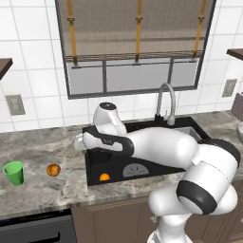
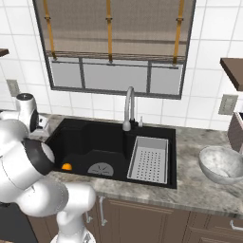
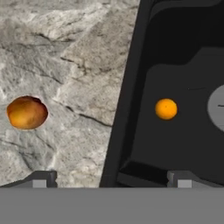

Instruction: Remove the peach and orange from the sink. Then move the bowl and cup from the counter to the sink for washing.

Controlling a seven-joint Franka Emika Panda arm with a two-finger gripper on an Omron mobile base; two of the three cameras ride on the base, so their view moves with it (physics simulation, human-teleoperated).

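The peach [image 1: 53, 169] [image 3: 27, 112] lies on the stone counter left of the sink [image 1: 95, 163] [image 2: 85, 137] [image 3: 175, 52]. On the black basin floor near its front left corner sits the orange [image 1: 104, 177] [image 2: 67, 166] [image 3: 166, 109]. My gripper [image 3: 111, 180] hangs open and empty above the sink's left rim, between the two fruits. At the far left of the counter the green cup [image 1: 14, 172] stands upright. The whitish-grey bowl [image 2: 222, 163] rests on the counter right of the sink.
A curved silver faucet [image 1: 166, 102] [image 2: 128, 107] rises behind the basin. A grey perforated tray [image 2: 149, 159] fills the sink's right part, and the round drain plate [image 2: 100, 169] lies beside the orange. My own arm spans the basin in the left base view.
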